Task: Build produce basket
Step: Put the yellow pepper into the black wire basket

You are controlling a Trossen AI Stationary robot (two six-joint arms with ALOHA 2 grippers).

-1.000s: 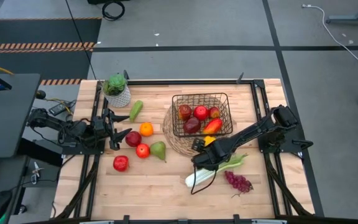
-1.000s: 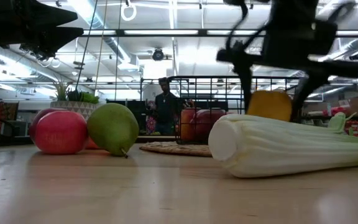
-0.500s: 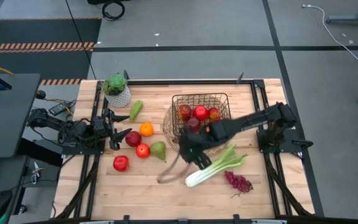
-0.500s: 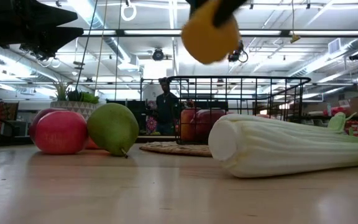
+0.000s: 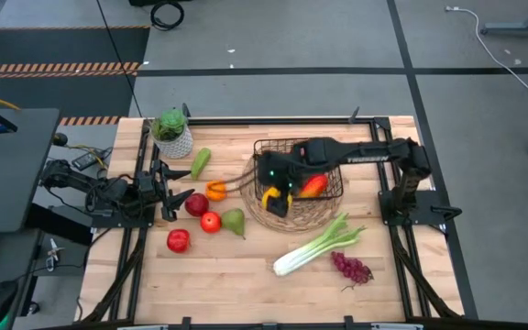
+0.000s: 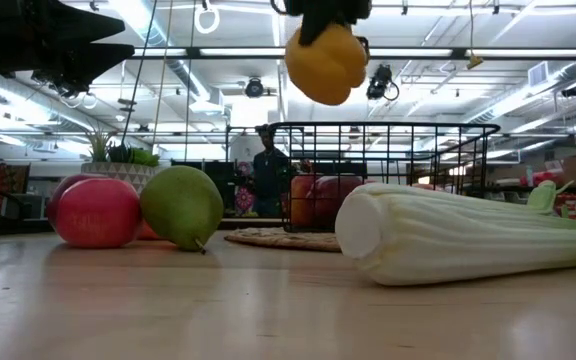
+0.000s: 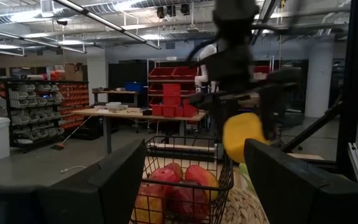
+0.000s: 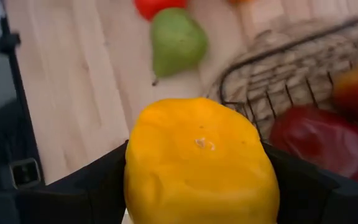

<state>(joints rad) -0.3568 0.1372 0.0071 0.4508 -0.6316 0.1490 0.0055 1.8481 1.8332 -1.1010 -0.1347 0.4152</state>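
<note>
My right gripper (image 5: 274,190) is shut on a yellow pepper (image 5: 269,198). It hangs over the near left corner of the black wire basket (image 5: 330,147), which stands on a round straw mat (image 5: 293,218). Red apples and a red-and-yellow mango (image 5: 313,186) lie in the basket. On the table lie celery (image 5: 319,246), purple grapes (image 5: 351,268), red apples (image 5: 178,240), an orange (image 5: 215,190) and two green pears (image 5: 234,221). My left gripper (image 5: 174,192) waits open at the left edge, next to a dark red apple (image 5: 196,203). My right gripper pinches the yellow pepper between its two fingers (image 8: 86,190), one on each opposite side of its body (image 8: 143,168). The fingers slant steeply down from above. The pepper (image 6: 325,62) hangs below them, lifted clear of the table, above the basket's rim.
A potted green plant (image 5: 171,133) in a white pot stands at the far left. Black frame rails (image 5: 380,165) run along the table's sides. Bare wood lies near the front edge, left of the celery. A person (image 6: 265,180) stands in the room beyond the table.
My right gripper has risen from beside the celery and swung toward the table's far left, rolling its wrist, until it is over the basket's near left corner. The yellow pepper has gone with it, lifted clear of the table. The celery has stayed in place.
</note>
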